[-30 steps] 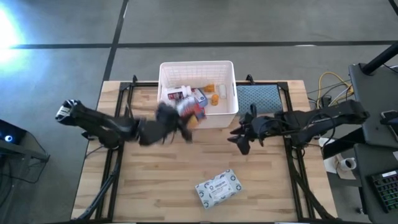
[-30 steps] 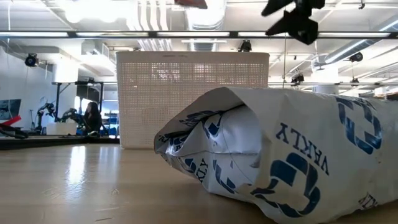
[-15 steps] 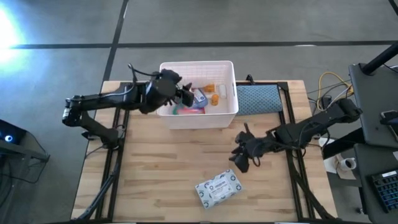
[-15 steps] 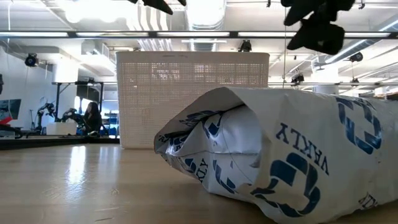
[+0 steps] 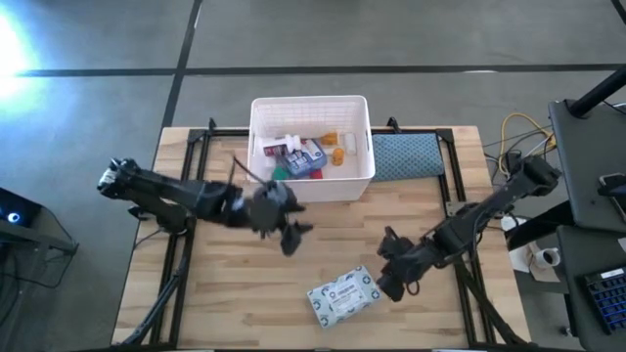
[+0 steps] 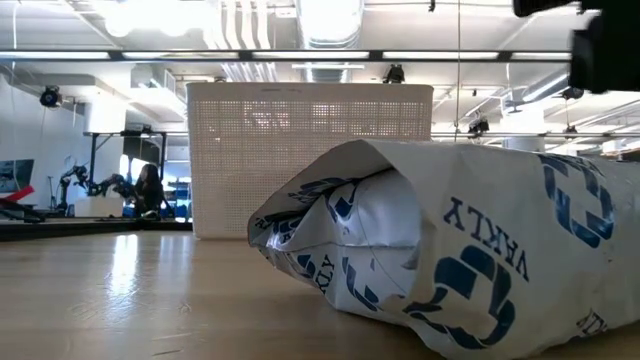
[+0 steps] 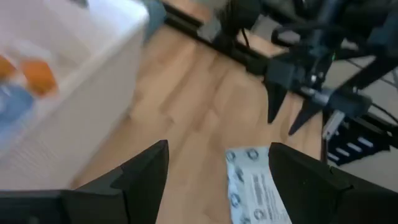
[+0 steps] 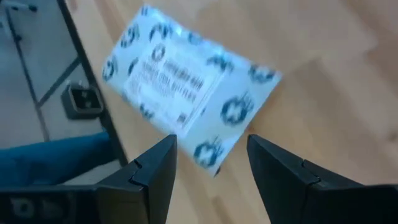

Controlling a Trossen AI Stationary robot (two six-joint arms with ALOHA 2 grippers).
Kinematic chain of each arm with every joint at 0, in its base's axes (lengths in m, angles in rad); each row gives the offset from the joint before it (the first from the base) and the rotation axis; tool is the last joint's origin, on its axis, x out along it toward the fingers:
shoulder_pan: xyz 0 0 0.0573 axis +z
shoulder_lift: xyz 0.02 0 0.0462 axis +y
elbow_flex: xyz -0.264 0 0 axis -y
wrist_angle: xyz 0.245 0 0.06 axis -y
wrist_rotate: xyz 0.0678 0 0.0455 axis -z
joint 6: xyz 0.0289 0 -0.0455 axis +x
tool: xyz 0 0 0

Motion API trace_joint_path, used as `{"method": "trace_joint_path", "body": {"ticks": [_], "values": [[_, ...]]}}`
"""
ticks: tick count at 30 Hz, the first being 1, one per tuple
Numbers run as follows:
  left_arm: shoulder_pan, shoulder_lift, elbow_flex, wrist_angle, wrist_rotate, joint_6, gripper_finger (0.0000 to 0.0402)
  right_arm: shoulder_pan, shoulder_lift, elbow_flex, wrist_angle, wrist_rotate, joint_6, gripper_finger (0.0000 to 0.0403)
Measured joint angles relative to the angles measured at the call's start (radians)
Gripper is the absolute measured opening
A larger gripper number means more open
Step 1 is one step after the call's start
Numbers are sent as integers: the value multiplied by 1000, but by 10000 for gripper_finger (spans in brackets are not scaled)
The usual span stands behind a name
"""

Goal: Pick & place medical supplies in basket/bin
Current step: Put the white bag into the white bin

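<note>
Two arms were over the wooden bench [image 5: 245,293], nothing gripped by either. White latticed basket [image 5: 360,176] sat at the far edge, centre, with a teal textured pad [image 5: 406,156] touching its right side. Inside the basket: a white pill bottle [image 5: 274,150], a blue-white box [image 5: 313,152], a red-orange box [image 5: 293,168], a green bit [image 5: 279,173] and orange bits [image 5: 335,147], spread out from the left wall to right of centre.

Grey-white flat packet [image 5: 343,294] lay alone on the near part of the bench, well apart from the basket, tilted slightly. In the low view that packet [image 6: 470,250] filled most of the foreground, with the basket [image 6: 310,160] upright behind it.

Left gripper [image 5: 286,230] hung just in front of the basket's near wall, jaws spread wide and empty; the left wrist view showed both fingers [image 7: 143,174] apart over bare wood, with the packet [image 7: 255,190] beyond them.

Right gripper [image 5: 389,274] sat just beside the packet's right end, jaws partly open, holding nothing; right wrist view had the packet [image 8: 186,84] just ahead of its fingers [image 8: 155,168], not between them.
</note>
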Motion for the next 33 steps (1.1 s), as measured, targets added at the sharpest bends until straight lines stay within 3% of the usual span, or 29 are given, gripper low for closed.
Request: {"method": "trace_joint_path", "body": {"ticks": [5,10,14,18,23,29,33], "values": [[-81,42,-147,143,-55,-142,255,50,76,0,6,-34,76,187],[-105,118,-286,467,-48,-311,255,103,165,0,106,-94,126,187],[-121,207,-315,657,-40,-331,255,142,236,0,253,-127,140,187],[-123,302,-283,658,-28,-297,255,152,292,3,366,-128,189,187],[-121,400,-273,648,19,-241,255,152,343,4,393,-29,325,188],[-123,436,-275,583,74,-239,255,157,416,10,388,-28,509,193],[-122,437,-281,570,121,-214,255,160,458,38,387,-25,542,213]]}}
